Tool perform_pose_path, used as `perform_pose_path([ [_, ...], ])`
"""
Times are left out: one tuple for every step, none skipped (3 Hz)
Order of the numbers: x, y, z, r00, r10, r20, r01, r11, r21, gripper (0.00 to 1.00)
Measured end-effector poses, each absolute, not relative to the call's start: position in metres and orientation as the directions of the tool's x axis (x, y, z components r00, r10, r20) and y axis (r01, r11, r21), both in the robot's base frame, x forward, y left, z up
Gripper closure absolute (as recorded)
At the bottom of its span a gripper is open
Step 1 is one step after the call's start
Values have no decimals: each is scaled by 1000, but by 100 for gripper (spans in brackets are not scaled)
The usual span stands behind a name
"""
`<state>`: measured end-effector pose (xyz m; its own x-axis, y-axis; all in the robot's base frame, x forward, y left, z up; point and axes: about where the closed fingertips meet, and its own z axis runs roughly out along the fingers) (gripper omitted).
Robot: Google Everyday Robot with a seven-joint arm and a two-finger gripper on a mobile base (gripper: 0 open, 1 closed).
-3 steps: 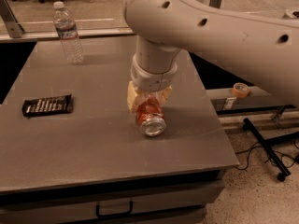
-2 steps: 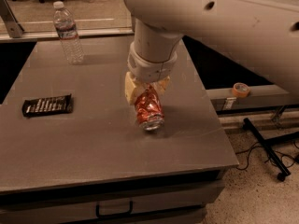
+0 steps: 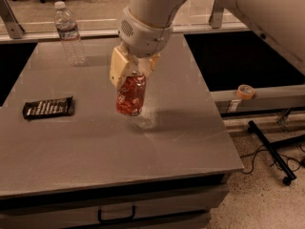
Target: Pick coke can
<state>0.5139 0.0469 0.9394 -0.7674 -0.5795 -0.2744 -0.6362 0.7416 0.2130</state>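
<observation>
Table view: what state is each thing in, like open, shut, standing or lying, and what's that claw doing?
can: hanging nearly upright, lifted off the table.
claw: above the table's middle, shut on the can's top.
water bottle: standing upright at the far left, cap on.
snack wrapper: lying flat near the left edge.
drawer: shut.

Water bottle (image 3: 69,32), black wrapper (image 3: 48,108), tape roll (image 3: 245,91)

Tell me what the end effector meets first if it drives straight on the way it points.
The end effector points down, shut on the coke can. Straight on, the can's lower end would likely press into the table beneath it; the gap is hard to judge.
</observation>
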Motion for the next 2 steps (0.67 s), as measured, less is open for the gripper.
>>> perform_pose_path([
  [508,62,954,-721,-627,-296,-693,667,273,100],
  [508,62,954,-721,-627,-296,-693,667,273,100],
])
